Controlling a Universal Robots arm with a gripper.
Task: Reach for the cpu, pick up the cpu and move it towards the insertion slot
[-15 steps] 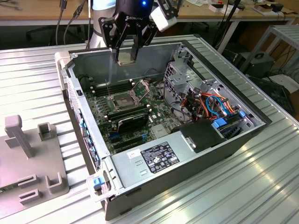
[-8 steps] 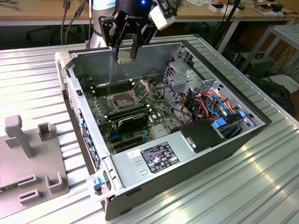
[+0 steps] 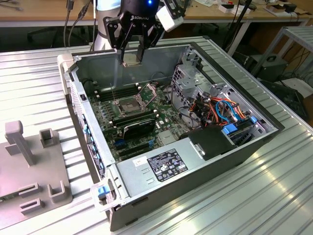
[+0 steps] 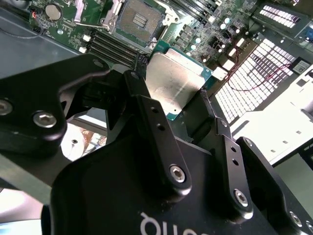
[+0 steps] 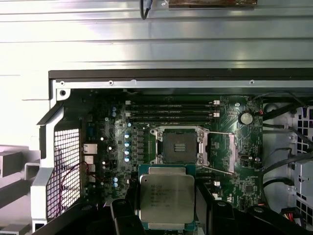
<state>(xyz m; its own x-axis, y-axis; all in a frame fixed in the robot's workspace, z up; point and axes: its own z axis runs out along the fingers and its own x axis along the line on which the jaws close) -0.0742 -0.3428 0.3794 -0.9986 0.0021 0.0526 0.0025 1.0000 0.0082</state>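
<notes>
First wrist view: claw (image 5: 166, 220) pinches the cpu (image 5: 166, 198), held just beside the insertion slot (image 5: 177, 147).

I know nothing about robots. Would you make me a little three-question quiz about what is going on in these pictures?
1. True or false: the gripper is shut on the cpu.
2. Where is the cpu relative to the insertion slot?
A. seated in it
B. held above the motherboard, not yet in the slot
C. lying on the grey plastic blocks
3. Fill in: in the exterior view, the gripper hangs over the open computer ____.

Key
1. True: both wrist views show the chip between the black fingers.
2. B: the slot's dark centre is bare.
3. case.
</notes>
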